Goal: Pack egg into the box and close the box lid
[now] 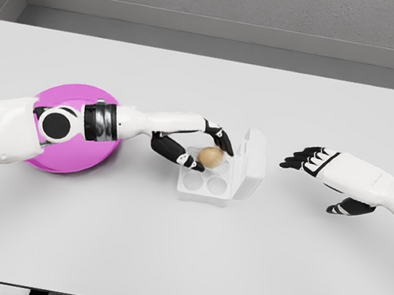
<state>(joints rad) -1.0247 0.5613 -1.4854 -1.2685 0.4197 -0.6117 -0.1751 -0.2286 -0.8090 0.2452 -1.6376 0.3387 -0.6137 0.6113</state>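
A tan egg (pixel 211 157) is held over the two back cups of the white egg box (pixel 209 186), whose lid (pixel 254 164) stands open and tilted up on the right side. My left hand (pixel 207 154) reaches over the box from the left, with thumb and fingers curled around the egg. My right hand (pixel 309 161) hovers open to the right of the lid, fingers stretched toward it and a short gap away.
A pink round plate (pixel 72 164) lies on the white table (pixel 179 251) at the left, partly covered by my left forearm. The two front cups of the box show empty.
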